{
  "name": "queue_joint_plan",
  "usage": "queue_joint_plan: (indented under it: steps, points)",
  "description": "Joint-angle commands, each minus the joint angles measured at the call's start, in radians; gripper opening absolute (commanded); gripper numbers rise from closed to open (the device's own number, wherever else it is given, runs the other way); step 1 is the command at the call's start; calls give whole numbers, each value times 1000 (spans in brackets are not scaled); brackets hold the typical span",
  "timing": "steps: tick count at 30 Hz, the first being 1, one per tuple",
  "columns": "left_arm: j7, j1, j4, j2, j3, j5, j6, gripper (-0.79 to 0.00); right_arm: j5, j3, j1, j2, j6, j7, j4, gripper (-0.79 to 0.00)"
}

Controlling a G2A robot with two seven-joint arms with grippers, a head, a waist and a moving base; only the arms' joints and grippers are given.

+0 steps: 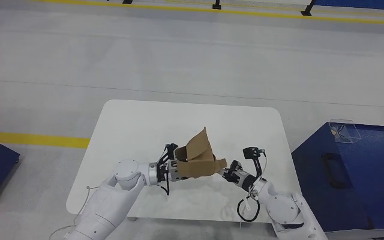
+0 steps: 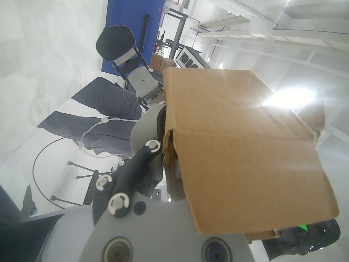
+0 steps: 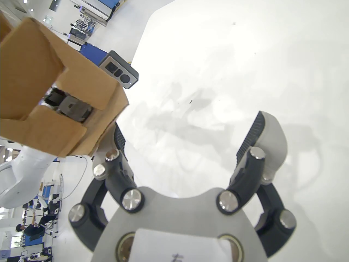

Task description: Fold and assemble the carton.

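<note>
Half-formed carton (image 1: 199,157) held aloft over the table (image 1: 138,126), near its robot-side edge, flaps (image 3: 54,134) not yet closed. Left gripper (image 1: 170,169) clamps a side wall, apparently to steady it w/ the open end toward its partner. Right gripper (image 3: 188,129), spread wide & empty, sits just beside the carton's corner, prob. placed to press flaps in.
</note>
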Motion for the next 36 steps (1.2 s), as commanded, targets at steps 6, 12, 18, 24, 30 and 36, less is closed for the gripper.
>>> queue_joint_plan:
  steps: [6,12,18,24,30,36]
  points:
    - [4,1,-1,-2,6,2,0,-785,71,32,4,5,-5,8,-11,0]
    - [4,-1,-3,-4,8,5,2,-785,92,35,7,9,-2,17,-26,0]
    - [4,-5,-2,-5,11,8,5,-785,99,33,11,12,2,16,-41,0]
    - [2,-9,-2,-7,15,16,2,-785,99,31,16,15,12,12,-59,0]
    - [-1,-12,0,-7,18,28,-1,-785,81,15,25,16,30,7,-70,0]
    - [-4,-11,1,-7,16,30,-5,-785,58,0,35,18,49,6,-66,0]
